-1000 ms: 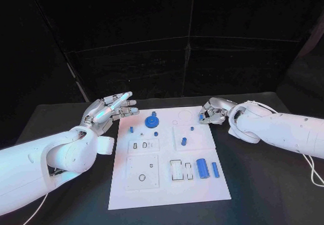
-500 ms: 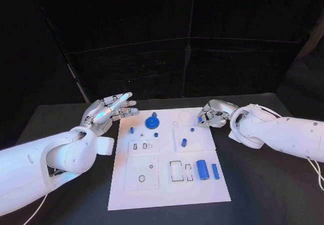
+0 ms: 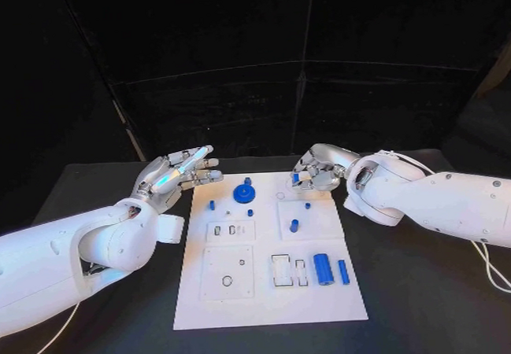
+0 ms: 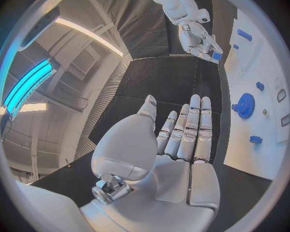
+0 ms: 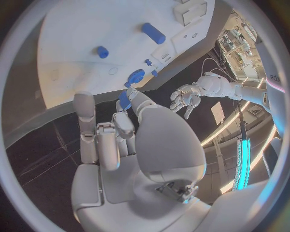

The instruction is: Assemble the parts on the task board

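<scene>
Board stock, near to far: cylinder [image 3: 322, 268] and bar [image 3: 342, 272], then gear [image 3: 243, 195].
Your right hand [image 3: 312, 173] pinches a small blue part [image 3: 296, 177] above the task board [image 3: 269, 302]'s far edge, probably for seating; your left hand [image 3: 176, 172] waits empty, fingers extended.

Two bulky white arms with smooth rounded shells, the left hand [image 3: 173, 177] and right hand [image 3: 316, 169] silver and segmented. A thin white cable trails off the right arm [image 3: 462, 207], and what looks like a screwed metal fitting sits by each wrist.
</scene>
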Robot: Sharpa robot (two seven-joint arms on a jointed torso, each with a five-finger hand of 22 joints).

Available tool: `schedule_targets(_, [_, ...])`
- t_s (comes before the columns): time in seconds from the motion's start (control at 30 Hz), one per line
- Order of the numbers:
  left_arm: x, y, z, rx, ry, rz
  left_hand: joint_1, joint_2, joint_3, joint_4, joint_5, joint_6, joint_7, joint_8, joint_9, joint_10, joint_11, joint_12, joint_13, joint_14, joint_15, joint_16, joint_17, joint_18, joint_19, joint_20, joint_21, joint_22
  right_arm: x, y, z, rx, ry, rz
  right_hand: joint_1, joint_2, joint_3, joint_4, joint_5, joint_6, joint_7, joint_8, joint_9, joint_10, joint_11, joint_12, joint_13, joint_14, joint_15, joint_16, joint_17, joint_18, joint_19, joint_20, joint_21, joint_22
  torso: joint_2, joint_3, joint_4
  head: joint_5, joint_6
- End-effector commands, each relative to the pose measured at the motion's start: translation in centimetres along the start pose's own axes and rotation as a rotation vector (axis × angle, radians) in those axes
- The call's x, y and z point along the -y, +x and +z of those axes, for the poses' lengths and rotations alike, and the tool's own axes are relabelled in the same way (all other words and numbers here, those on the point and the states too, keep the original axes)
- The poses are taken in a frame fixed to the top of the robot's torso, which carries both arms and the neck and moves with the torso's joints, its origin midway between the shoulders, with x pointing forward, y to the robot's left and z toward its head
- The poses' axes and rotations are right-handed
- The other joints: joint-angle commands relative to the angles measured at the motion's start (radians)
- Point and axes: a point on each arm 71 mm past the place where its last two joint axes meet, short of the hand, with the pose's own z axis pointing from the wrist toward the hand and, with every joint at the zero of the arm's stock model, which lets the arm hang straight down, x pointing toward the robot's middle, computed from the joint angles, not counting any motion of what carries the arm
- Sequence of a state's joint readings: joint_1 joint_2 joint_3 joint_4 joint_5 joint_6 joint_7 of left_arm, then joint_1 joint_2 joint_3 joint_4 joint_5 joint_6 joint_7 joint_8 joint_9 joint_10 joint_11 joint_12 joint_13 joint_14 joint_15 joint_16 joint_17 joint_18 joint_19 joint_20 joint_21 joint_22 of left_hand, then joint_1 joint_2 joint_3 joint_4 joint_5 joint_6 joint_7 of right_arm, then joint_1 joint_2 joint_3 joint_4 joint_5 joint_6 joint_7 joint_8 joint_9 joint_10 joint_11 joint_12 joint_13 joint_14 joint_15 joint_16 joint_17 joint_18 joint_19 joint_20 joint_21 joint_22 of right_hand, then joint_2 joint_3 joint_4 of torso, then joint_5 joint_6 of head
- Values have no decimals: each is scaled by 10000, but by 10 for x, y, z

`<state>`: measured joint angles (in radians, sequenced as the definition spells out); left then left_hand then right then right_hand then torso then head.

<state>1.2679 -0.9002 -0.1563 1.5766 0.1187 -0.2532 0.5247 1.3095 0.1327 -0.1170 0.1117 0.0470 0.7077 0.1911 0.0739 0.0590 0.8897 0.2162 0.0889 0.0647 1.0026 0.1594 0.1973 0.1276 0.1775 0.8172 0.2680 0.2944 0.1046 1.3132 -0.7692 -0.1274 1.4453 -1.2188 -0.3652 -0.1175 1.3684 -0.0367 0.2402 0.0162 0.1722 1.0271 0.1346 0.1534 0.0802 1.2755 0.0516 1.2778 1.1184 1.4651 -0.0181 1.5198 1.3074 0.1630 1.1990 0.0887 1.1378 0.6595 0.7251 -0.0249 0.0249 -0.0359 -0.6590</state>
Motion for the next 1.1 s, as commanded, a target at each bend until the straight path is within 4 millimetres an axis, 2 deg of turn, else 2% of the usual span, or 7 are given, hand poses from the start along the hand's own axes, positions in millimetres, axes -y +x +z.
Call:
schedule_targets(0.03, [1,1,1,-127,88,-8,-20,96,-38,-28,15,61,830,-35,14,28,19,-30,0,17,42,-39,3,41,-16,31,-49,-14,-13,6,5,-185,118,-181,-91,1,29,4,16,65,-10,68,15,39,-34,12,3,829,-66,45,1560,-139,12,-65,38,13,25,16,-4,163,-47])
schedule_targets(0.23, [1,1,1,-120,101,0,-20,96,-38,-28,15,61,830,-35,14,28,19,-30,0,17,42,-39,3,41,-16,31,-49,-14,-41,18,14,-432,-311,-487,-94,4,31,6,16,66,-10,69,15,44,-34,15,8,829,-66,45,1558,-138,12,-66,37,11,14,5,-33,316,-106])
schedule_targets(0.3, [1,2,1,-131,107,-4,-20,96,-38,-28,15,61,830,-35,14,28,19,-30,0,17,42,-39,3,41,-16,31,-49,-14,-50,23,18,-524,-413,-632,-96,5,32,7,15,67,-10,70,15,46,-34,17,11,827,-66,42,1551,-137,9,-66,34,4,19,-1,-15,319,-63])
schedule_targets(0.4, [2,2,1,-147,136,-12,-24,102,-44,-33,15,76,830,-38,15,33,19,-34,0,22,42,-46,5,42,-13,31,-52,-20,-61,32,21,-664,-512,-795,-98,6,33,9,15,66,-10,69,14,25,-34,-4,-21,824,-67,36,1537,-137,8,-66,32,0,29,9,-8,332,-77])
schedule_targets(0.57, [2,3,1,-150,171,-13,-31,112,-54,-42,15,104,828,-43,18,43,17,-43,0,30,41,-59,8,44,-7,32,-59,-30,-72,51,21,-946,-664,-987,-110,11,37,15,19,55,-6,64,10,25,-33,-7,-24,820,-67,28,1519,-137,8,-68,31,-1,19,20,-32,471,-158])
schedule_targets(0.77, [2,3,1,-142,185,-8,-31,112,-54,-42,15,104,828,-43,18,43,17,-43,0,30,41,-59,8,44,-7,32,-59,-30,-84,76,19,-1299,-892,-1225,-123,18,41,24,22,53,-5,64,8,30,-32,-5,-19,818,-67,23,1508,-135,4,-68,25,-14,20,21,-17,513,-228])
schedule_targets(1.1, [2,1,2,-101,203,15,-31,112,-54,-42,15,104,828,-43,18,43,17,-43,0,30,41,-59,8,44,-7,32,-59,-30,-94,99,16,-1627,-1101,-1316,-123,18,41,24,22,53,-5,64,8,30,-32,-5,-19,818,-67,23,1508,-135,4,-68,25,-14,21,26,-41,596,-289])
